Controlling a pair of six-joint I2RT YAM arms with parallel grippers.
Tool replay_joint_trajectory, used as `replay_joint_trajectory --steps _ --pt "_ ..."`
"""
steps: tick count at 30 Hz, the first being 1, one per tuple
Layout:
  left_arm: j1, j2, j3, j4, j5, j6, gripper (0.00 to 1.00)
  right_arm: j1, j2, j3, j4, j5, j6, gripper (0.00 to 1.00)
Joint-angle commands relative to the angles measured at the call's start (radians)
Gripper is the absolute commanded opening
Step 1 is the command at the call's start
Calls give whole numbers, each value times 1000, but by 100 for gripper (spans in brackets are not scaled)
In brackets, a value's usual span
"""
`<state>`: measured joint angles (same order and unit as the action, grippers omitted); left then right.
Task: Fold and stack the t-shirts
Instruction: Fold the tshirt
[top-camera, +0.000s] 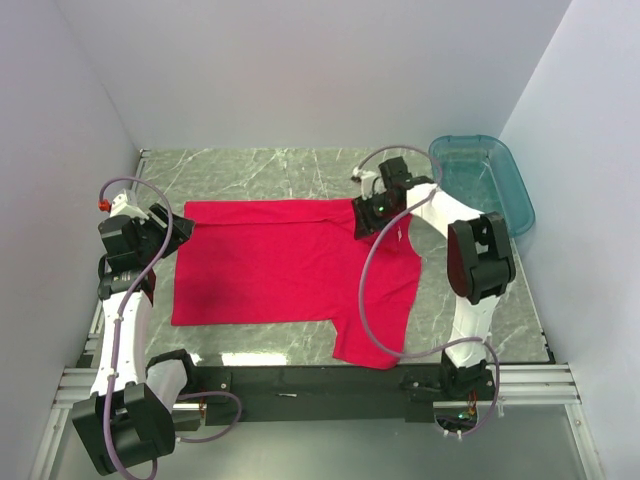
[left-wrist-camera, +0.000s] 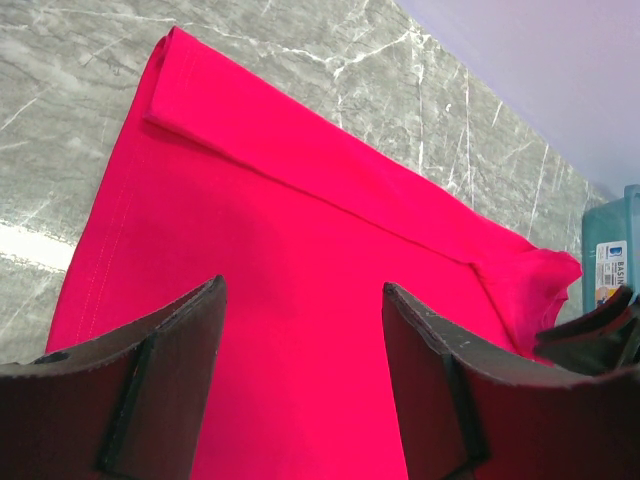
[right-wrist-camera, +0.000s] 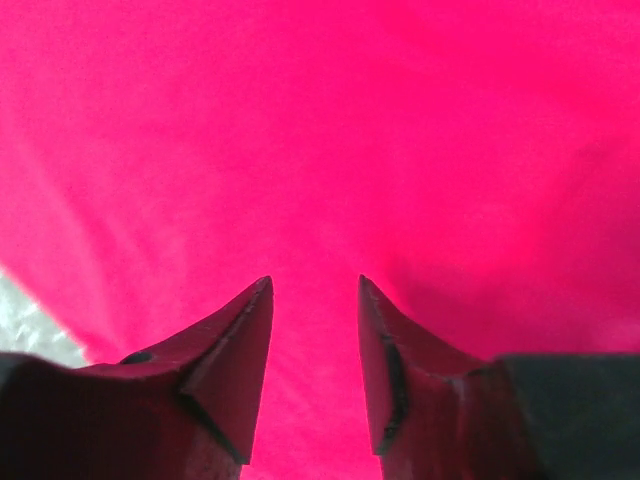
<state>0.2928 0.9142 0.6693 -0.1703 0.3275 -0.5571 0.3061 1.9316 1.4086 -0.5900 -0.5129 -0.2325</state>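
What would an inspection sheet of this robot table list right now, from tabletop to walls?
Surface: grey-green marbled table.
Job's things: one red t-shirt lies spread flat, a strip along its far edge folded over; no stack yet.
Clutter: teal tub at the far right corner.
Grippers: left gripper open at the shirt's left end; right gripper open, low over the cloth.
Cables: lilac cables loop along both arms, the right one over the shirt.
Surroundings: plain white walls.
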Motion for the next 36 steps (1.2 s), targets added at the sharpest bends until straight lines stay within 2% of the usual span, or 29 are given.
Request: replay_joint_trajectory --steps 1,8,14,26,29,36 --pt "-4 -3 -2 14 16 22 69 -73 36 93 45 88 44 49" --pt "-3 5 1 8 8 26 69 -93 202 314 -23 83 -7 46" --pt "-4 17 3 8 5 28 69 -93 299 430 -57 90 -1 46" --pt "-3 28 3 14 8 26 69 -88 346 444 -93 71 -11 41" --pt "-4 25 3 12 5 26 69 -85 348 448 -106 68 -21 37" --pt "-4 25 1 15 7 26 69 -85 302 405 -93 33 -21 15"
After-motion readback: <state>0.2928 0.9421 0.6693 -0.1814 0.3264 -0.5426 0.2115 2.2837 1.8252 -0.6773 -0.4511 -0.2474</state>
